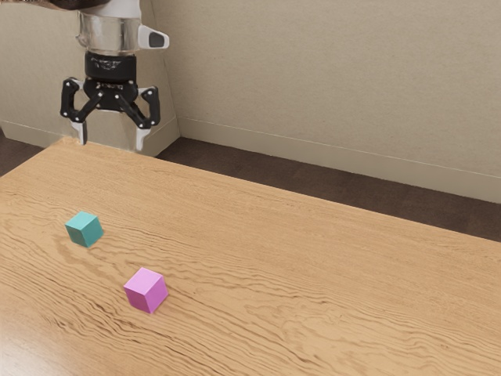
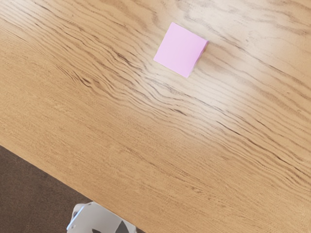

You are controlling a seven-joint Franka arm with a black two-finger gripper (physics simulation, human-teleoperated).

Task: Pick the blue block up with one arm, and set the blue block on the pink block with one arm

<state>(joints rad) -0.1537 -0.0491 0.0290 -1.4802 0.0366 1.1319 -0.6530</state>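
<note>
High over the far edge of the pale, grained wooden table (image 1: 313,258), the black 2-finger pincer (image 1: 110,139) hangs wide open and empty, with free room all round. Well below it sits the small teal-blue cube (image 1: 84,229). Farther off, apart, lies the matte pink cube (image 1: 146,290).

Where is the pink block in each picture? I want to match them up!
Exterior view: the pink block sits on the wooden table, nearer the camera than the blue block.
Wrist view: the pink block lies on the wood, well away from the table's edge.
Shared landmark: the table's edge against the dark floor.
</note>
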